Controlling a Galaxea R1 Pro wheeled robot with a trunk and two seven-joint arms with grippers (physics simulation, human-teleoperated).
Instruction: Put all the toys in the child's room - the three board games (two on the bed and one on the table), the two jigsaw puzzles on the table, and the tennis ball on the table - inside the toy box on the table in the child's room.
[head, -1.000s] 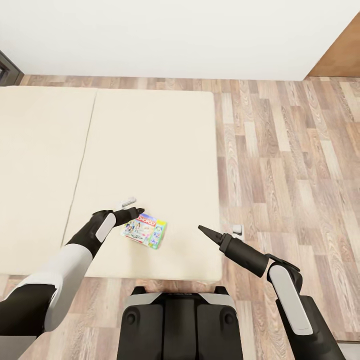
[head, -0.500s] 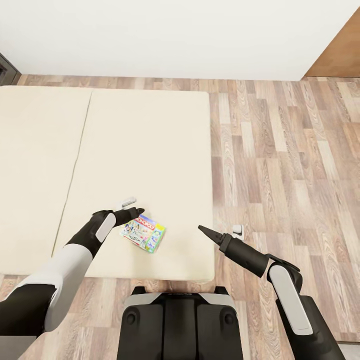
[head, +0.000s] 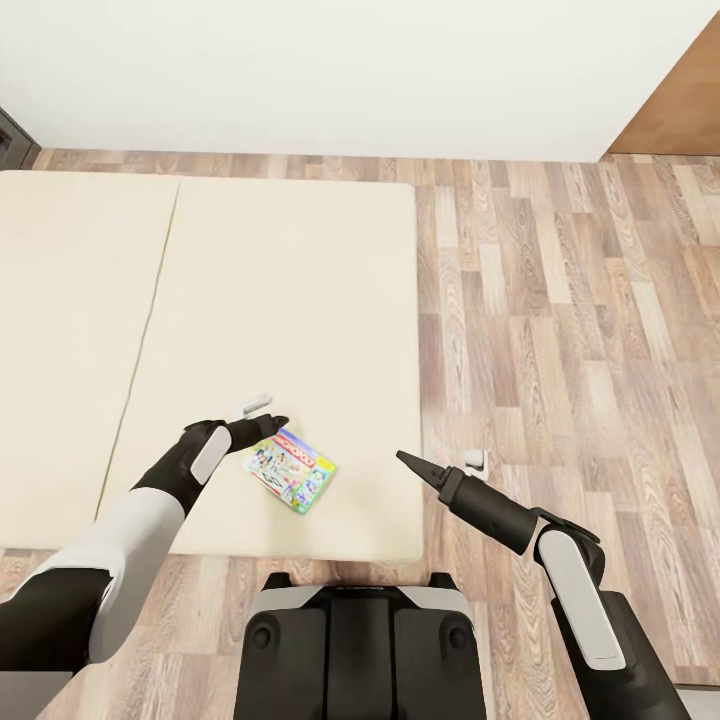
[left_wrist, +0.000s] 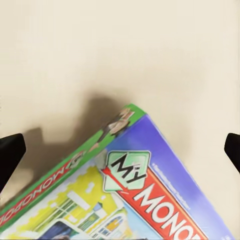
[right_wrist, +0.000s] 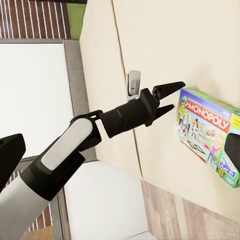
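Observation:
A board game (head: 291, 470), a green-edged box with a white colourful "Monopoly" cover, lies flat on the beige bed (head: 280, 280) near its front right corner. My left gripper (head: 262, 415) hangs open just beside the box's far left corner. In the left wrist view the box (left_wrist: 140, 195) lies close below the open left gripper (left_wrist: 120, 150), whose fingertips (left_wrist: 10, 152) show at both picture edges. My right gripper (head: 440, 462) is open over the bed's right edge, to the right of the box. The right wrist view shows the box (right_wrist: 207, 132) and the left gripper (right_wrist: 167, 97).
Wood-plank floor (head: 560, 330) runs to the right of the bed and behind it, up to a white wall (head: 330, 70). A brown wooden panel (head: 690, 110) stands at the far right. My own base (head: 360, 640) is against the bed's front edge.
The whole picture has shifted, so the bed sits further left. The game box has turned slightly and now lies nearer the bed's right edge. Both arms hold the same pose.

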